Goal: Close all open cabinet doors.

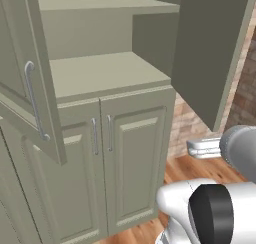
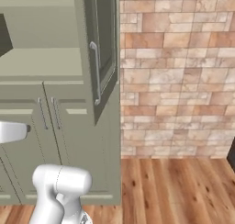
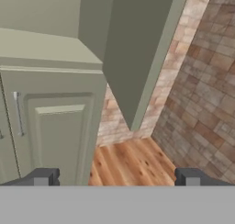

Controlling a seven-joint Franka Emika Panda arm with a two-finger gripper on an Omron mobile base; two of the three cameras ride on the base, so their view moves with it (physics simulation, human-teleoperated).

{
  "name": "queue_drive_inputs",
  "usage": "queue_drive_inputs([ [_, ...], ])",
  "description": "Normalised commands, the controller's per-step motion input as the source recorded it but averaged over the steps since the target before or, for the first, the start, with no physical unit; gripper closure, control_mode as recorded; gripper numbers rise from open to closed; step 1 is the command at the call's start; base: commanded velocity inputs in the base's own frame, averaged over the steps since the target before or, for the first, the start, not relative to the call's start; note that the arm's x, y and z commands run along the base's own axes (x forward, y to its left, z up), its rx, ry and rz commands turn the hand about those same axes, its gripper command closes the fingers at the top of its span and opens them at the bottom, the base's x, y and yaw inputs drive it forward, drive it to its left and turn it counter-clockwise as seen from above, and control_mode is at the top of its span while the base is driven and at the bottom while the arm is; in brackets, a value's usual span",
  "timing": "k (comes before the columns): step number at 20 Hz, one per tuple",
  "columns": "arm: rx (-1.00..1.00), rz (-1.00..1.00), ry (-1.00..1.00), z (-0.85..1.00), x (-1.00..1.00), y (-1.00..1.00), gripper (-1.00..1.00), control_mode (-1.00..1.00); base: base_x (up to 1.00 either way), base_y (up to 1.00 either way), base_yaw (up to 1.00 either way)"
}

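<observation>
Two dark fingertips (image 3: 43, 177) of your claw (image 3: 117, 178) rise nearest in the hand view, set far apart, wide and holding nothing. Above and just beyond them hangs the right tall sage-green cabinet door (image 3: 137, 48), swung open, its plain inner face toward you and its lower corner over the wooden plank floor (image 3: 128, 159) before the brick wall (image 3: 202, 90). Your right base view gives that same door (image 2: 103, 53) from outside, showing the recessed panel and long silver bar handle (image 2: 95, 74). Your left base view adds the left tall sage-green door (image 1: 30, 83), also open, handle (image 1: 33, 100) facing you, with the bare cupboard shelf (image 1: 107, 73) between the two. Below sit the shorter lower doors (image 1: 135, 163), shut. You will find no readable writing anywhere.
</observation>
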Motion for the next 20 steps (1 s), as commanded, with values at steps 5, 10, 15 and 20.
queue_drive_inputs([
  [5,0.0,0.0,0.0,0.0,0.0,0.0,-1.0,1.0,0.04,0.01,0.05],
  [10,0.0,0.0,0.0,0.0,0.0,0.0,-1.0,1.0,0.14,0.11,0.0],
  [15,0.0,0.0,0.0,0.0,0.0,0.0,-1.0,1.0,0.19,0.01,0.0],
  [20,0.0,0.0,0.0,0.0,0.0,0.0,-1.0,1.0,0.34,0.0,0.1],
])
